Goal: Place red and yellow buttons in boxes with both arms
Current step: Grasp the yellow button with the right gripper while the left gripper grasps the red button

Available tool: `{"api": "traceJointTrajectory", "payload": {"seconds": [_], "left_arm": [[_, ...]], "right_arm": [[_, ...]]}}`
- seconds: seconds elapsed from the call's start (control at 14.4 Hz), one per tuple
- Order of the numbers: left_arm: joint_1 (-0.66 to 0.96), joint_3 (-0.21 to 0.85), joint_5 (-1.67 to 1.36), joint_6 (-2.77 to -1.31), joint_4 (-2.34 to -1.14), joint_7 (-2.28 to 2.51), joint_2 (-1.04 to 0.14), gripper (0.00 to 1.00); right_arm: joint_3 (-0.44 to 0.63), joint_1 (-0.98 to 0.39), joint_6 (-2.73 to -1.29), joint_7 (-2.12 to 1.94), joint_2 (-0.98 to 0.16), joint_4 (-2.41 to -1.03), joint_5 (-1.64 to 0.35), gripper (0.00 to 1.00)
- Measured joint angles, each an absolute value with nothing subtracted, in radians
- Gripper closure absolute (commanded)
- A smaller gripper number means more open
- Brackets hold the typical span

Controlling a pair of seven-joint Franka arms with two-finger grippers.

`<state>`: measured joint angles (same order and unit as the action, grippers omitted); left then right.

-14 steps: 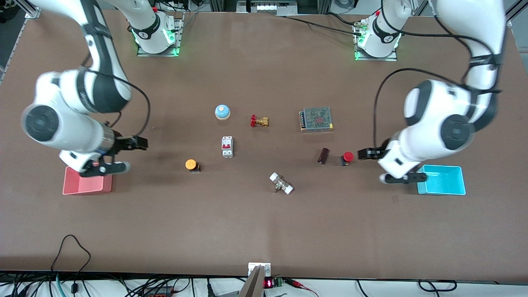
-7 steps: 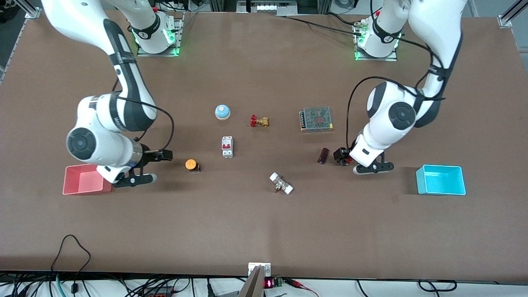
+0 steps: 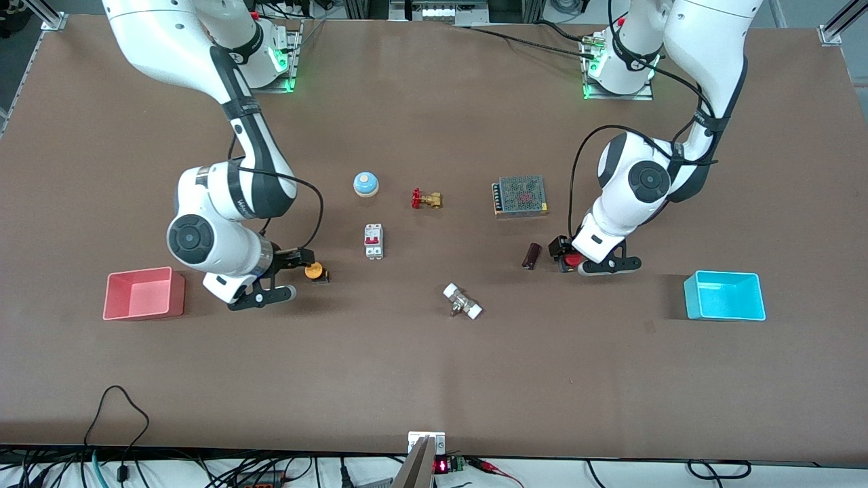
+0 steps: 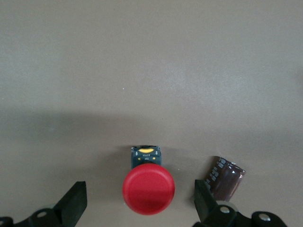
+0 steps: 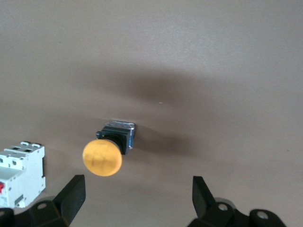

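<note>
The red button (image 3: 572,260) stands on the table, and my left gripper (image 3: 582,257) hangs open straight over it. In the left wrist view its red cap (image 4: 148,189) sits between the two spread fingers of the left gripper (image 4: 140,206), touching neither. The yellow button (image 3: 314,270) lies beside my right gripper (image 3: 287,276), which is open and still well above the table. In the right wrist view the yellow button (image 5: 102,157) is inside the gap of the right gripper (image 5: 137,196), near one finger. The pink-red box (image 3: 142,313) and the cyan box (image 3: 724,316) stand at the table's two ends.
A dark cylinder (image 3: 531,255) lies right beside the red button, close to one left finger (image 4: 204,204). A white circuit breaker (image 3: 373,241) stands near the yellow button. A blue dome (image 3: 365,184), a red-handled valve (image 3: 426,199), a mesh-topped unit (image 3: 521,196) and a white fitting (image 3: 462,301) lie mid-table.
Both arms have swung from over their boxes toward the middle of the table. The left gripper now sits over the red button; the right gripper has come up beside the yellow one.
</note>
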<state>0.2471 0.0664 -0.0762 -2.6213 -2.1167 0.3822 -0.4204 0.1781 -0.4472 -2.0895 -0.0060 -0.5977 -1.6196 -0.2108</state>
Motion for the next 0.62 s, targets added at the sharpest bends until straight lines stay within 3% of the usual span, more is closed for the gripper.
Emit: {"api": "traceJointTrajectory", "payload": {"seconds": [0.62], "left_arm": [[0.291,0.064,-0.020,-2.632,-2.076,0.503,-0.499,0.00]], "right_arm": [[0.180,-0.493,-2.165,0.081,-0.668,-1.619,-0.211,0.00]]}}
